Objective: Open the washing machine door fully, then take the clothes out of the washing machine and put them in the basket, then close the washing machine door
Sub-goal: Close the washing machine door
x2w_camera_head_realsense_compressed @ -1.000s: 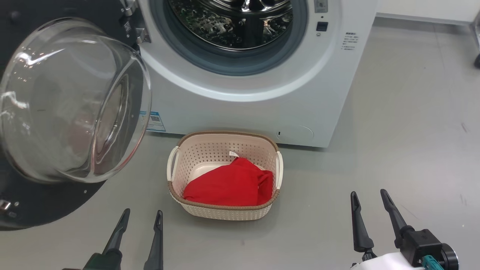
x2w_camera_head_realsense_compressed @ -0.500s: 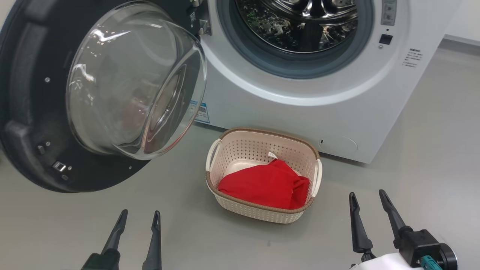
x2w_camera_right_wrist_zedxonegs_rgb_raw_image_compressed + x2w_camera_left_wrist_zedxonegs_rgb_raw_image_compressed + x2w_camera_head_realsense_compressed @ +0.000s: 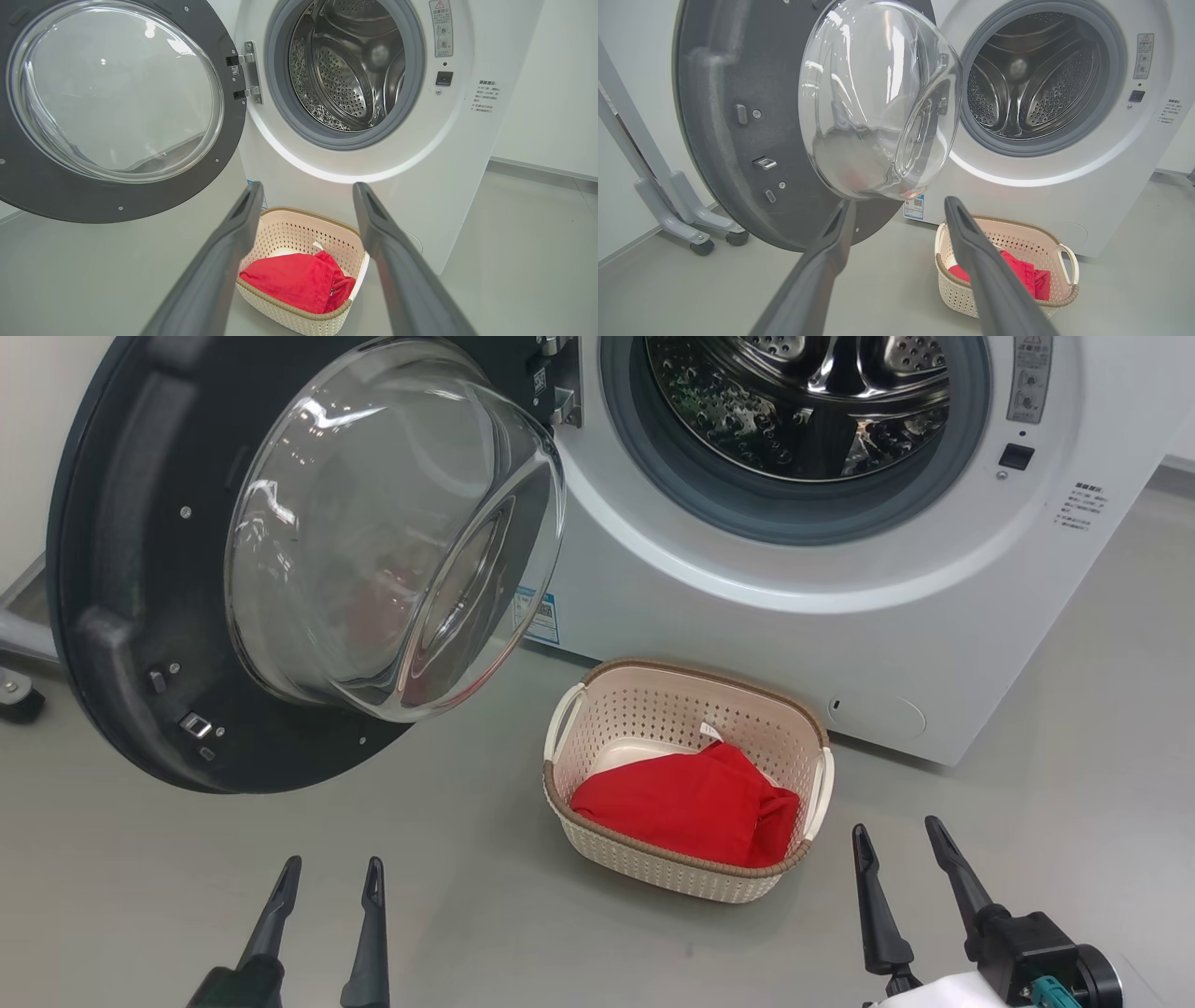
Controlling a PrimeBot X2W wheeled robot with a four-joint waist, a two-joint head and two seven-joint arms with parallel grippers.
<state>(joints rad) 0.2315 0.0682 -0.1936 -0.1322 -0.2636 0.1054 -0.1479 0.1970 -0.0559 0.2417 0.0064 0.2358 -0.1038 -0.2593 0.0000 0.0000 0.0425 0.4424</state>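
Washing machine door (image 3: 121,616): head view, stood swung wide at left of washing machine (image 3: 747,616). Red clothes (image 3: 681,803) lay in basket (image 3: 672,882) on floor before the machine. Left gripper (image 3: 333,863) and right gripper (image 3: 895,826): both spread, empty. Left wrist view: fingers parted, facing door. Right wrist view: fingers parted, basket seen between them.

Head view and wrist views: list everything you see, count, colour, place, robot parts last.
washing machine: one, white, top of head view
drum: one, steel, inside the machine
washing machine door: one, black with clear glass, swung open, left of the drum
basket: one, cream, brown rim, on the floor
clothes: one heap, red, in the basket
sticker: one, blue, low on the machine's front
wheeled stand: one, grey, beyond the door
left gripper: one, dark, lower left, jaws open
right gripper: one, dark, lower right, jaws open
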